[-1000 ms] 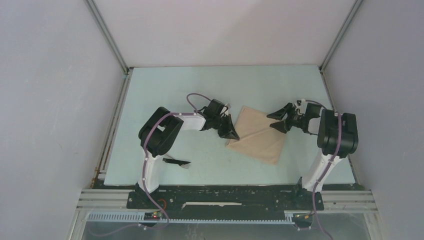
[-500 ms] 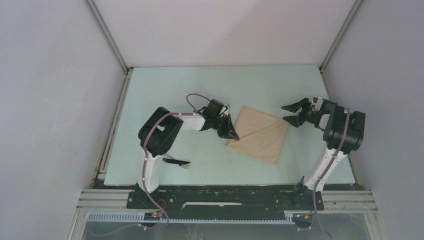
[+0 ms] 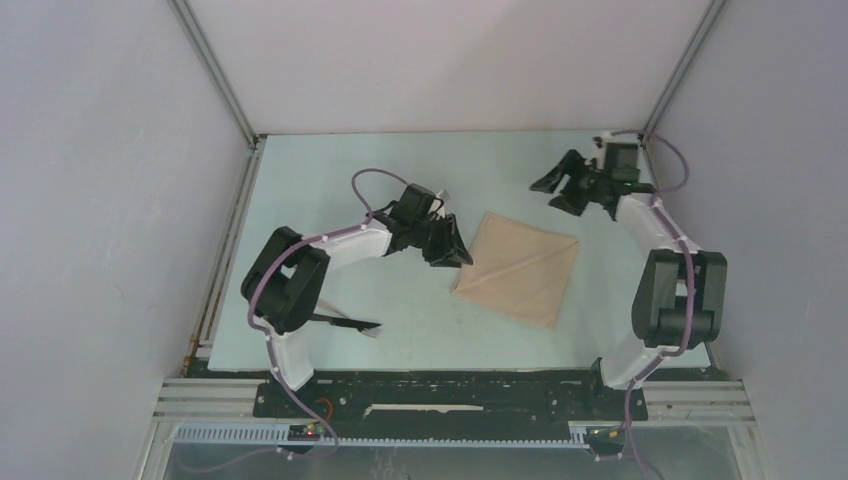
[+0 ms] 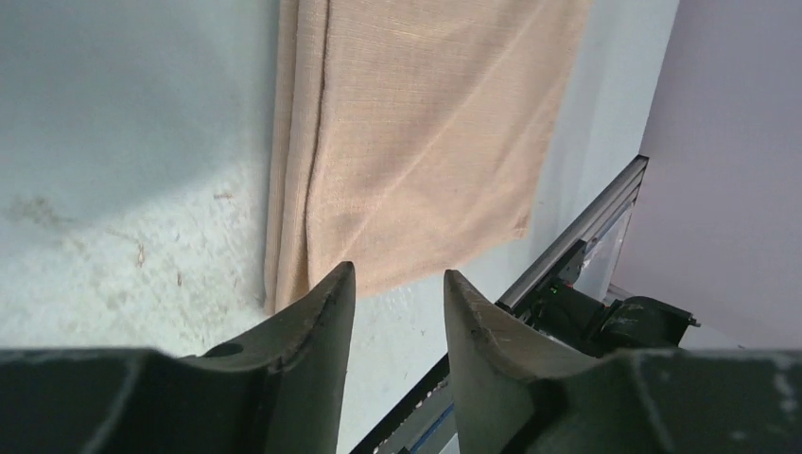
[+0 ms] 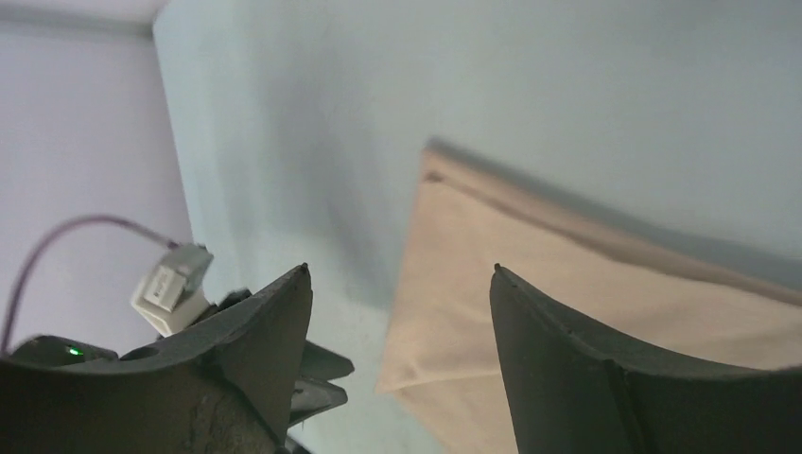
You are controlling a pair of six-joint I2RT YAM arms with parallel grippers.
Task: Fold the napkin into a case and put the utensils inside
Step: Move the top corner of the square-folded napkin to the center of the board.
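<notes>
On pale table, folded napkin

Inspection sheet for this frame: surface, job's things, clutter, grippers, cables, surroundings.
Surface: table pale green, some scuffs.
Job's things: napkin folded flat, mid-table; utensils dark, by the left arm's base, outside it.
Clutter: nothing seen.
Grippers: left gripper open, empty, at the napkin's left edge; right gripper open, empty, near the far right corner.
Cables: purple cables along both arms, off the napkin.
Surroundings: grey walls, metal frame.
</notes>
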